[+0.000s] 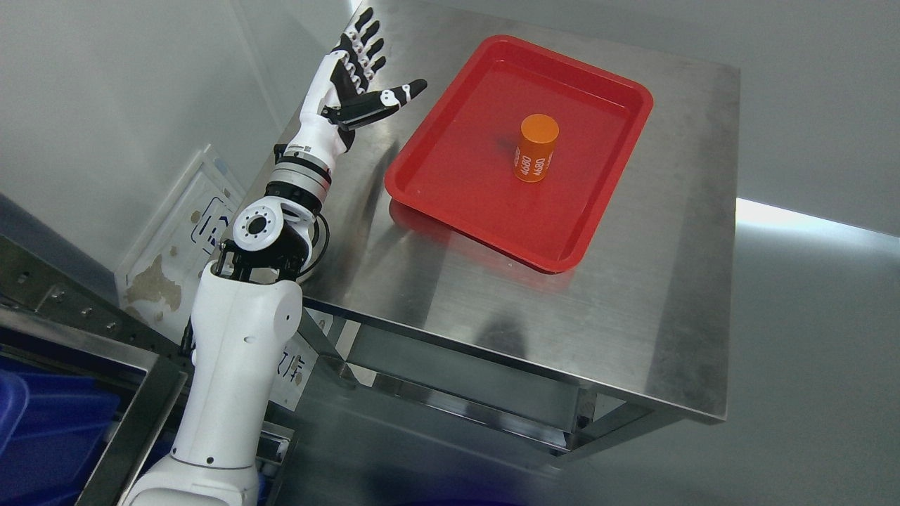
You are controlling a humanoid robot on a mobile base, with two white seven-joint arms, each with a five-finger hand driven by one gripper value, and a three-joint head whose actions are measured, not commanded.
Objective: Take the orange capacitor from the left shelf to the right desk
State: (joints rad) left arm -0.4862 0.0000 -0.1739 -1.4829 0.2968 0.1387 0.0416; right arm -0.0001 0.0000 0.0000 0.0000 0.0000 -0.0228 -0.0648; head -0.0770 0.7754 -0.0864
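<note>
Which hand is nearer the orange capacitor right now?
Left. The left hand is open, left of the tray where the capacitor stands; the right hand is out of view.

Open tray (450,183) floor around capacitor (536,148)

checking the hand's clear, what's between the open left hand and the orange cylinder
In the head view, only the red plastic tray's rim and bare floor lie between left hand and orange cylindrical capacitor.

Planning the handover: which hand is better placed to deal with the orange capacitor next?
Left. The left hand is raised open beside the red tray, where the orange capacitor stands upright. No right arm shows, so reaching back would probably fall to the left.
</note>
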